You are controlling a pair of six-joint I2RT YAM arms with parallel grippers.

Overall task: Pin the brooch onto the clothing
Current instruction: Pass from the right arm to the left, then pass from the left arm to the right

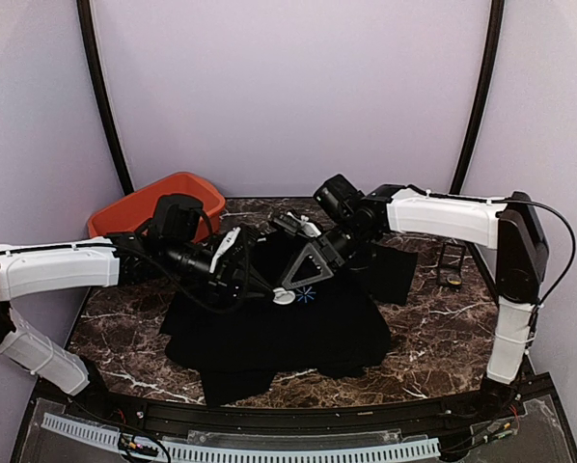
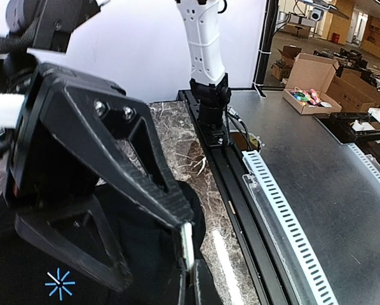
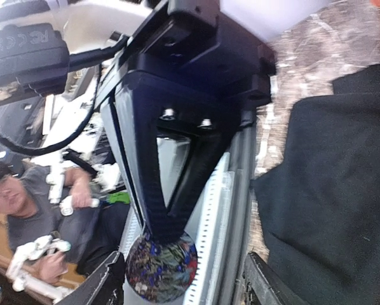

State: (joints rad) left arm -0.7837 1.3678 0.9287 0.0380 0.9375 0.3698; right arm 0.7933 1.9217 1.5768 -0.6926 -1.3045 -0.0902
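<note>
Over T-shirt (image 1: 298, 333), left arm (image 1: 57, 268) outstretched with brooch (image 3: 161, 270).

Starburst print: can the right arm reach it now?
Probably yes. The right gripper is right beside the starburst print; the left gripper pinches the brooch to one side, not between.

brooch (image 3: 161, 274) top hidden by left pincer (image 3: 162, 234), its face blurred
</note>
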